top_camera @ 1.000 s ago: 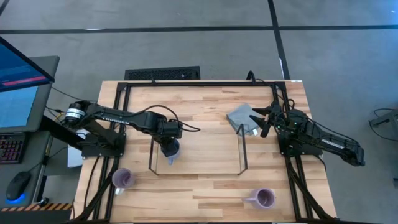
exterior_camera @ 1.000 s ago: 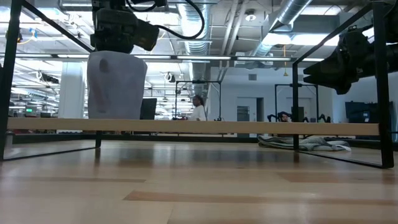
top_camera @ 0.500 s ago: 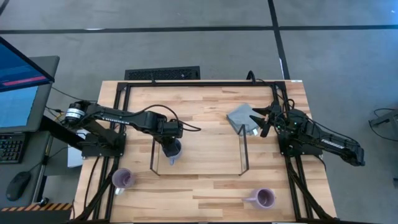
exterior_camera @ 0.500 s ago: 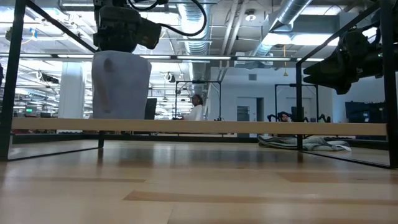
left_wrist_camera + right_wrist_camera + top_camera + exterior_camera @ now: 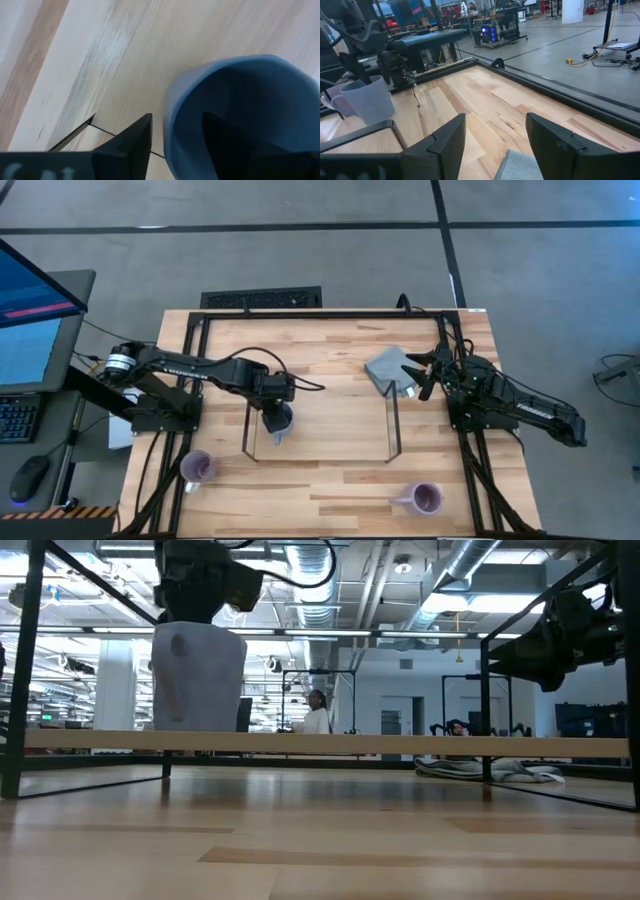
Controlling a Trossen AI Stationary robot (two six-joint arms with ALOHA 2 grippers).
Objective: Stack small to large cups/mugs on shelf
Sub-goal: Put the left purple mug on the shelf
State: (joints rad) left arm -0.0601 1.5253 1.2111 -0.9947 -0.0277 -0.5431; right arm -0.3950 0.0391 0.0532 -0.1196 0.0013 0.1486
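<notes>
A blue-grey mug [image 5: 198,678] stands upright with its base on the left end of the shelf's wood board [image 5: 400,743]. My left gripper [image 5: 175,120] hangs over the mug, pointing down and open. One finger [image 5: 135,142] stands outside the mug's wall and the other [image 5: 222,142] inside, with a gap showing at the outer finger. From above, the mug [image 5: 279,423] sits on the shelf [image 5: 320,425] under the left gripper [image 5: 277,416]. My right gripper [image 5: 425,373] waits open at the far right, and its wrist view shows the edge of the grey cloth between the fingers of that gripper [image 5: 495,145].
One lavender mug [image 5: 197,468] stands on the table near the left front, another [image 5: 424,499] near the right front. A folded grey cloth [image 5: 390,370] lies under my right gripper. The black frame [image 5: 330,315] runs around the table.
The shelf, with the blue-grey mug on its board, has shifted a little toward the table's right. My left gripper has stayed over the mug.
</notes>
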